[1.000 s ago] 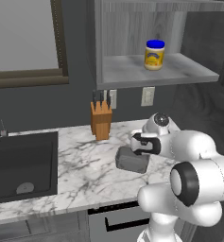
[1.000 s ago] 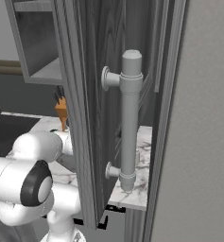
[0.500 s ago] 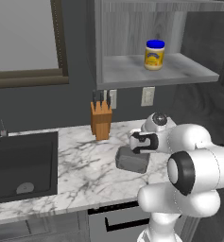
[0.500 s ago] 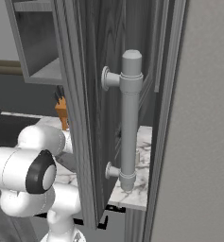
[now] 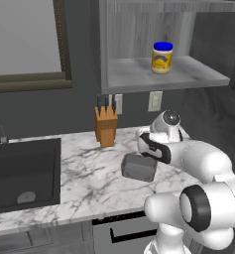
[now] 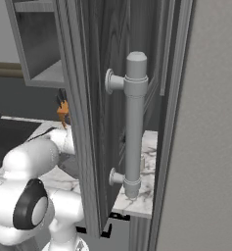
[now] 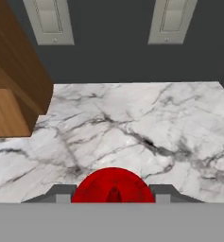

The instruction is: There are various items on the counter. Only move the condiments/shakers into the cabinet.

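The red squeeze bottle (image 7: 113, 187) shows from above as a red round top at the bottom of the hand view, held between the two grey fingers (image 7: 168, 194). My gripper (image 7: 113, 194) is shut on it, low over the white marble counter (image 7: 132, 132). In the left base view the hand (image 5: 156, 146) hangs at the back of the counter (image 5: 89, 178), just behind the grey pan (image 5: 139, 167). The blue-lidded yellow jar (image 5: 162, 57) stands on the shelf of the grey cabinet (image 5: 139, 79).
The wooden knife block (image 5: 106, 127) stands left of the hand and close by it (image 7: 14, 85). Two wall outlets (image 7: 48, 19) sit behind the counter. A dark sink (image 5: 22, 173) lies at the left. The open cabinet door with its handle (image 6: 134, 122) stands at the right.
The arm's elbow has shifted a little, while the hand has stayed behind the grey pan. The jar, pan and knife block have not moved.
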Controlling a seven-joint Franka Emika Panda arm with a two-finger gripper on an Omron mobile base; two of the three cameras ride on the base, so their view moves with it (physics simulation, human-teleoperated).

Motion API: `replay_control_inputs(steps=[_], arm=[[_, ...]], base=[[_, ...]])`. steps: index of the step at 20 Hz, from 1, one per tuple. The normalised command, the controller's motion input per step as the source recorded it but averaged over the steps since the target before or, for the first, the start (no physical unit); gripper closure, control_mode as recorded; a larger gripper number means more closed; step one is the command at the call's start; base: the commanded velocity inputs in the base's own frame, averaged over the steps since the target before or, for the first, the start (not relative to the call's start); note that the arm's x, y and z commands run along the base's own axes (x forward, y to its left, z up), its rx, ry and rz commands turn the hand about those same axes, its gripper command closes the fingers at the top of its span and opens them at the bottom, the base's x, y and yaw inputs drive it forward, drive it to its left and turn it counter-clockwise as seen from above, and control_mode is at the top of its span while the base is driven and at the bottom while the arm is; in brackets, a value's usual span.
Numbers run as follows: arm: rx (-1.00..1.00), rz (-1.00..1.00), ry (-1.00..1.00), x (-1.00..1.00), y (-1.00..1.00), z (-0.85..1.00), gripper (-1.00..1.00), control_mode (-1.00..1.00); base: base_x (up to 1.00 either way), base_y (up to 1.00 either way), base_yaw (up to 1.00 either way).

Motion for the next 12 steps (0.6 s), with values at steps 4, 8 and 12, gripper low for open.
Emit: replay_control_inputs(steps=[4,8,12], arm=[[0.01,0.00,-0.01,-0.33,0.00,1.00,1.00,-1.00],[0.00,-0.01,0.00,-0.35,0.13,1.00,1.00,-1.00],[0.00,0.00,-0.03,-0.52,0.03,1.00,1.00,-1.00]], base=[[0.00,0.00,0.00],[0.00,0.00,0.00],[0.00,0.00,0.00]])
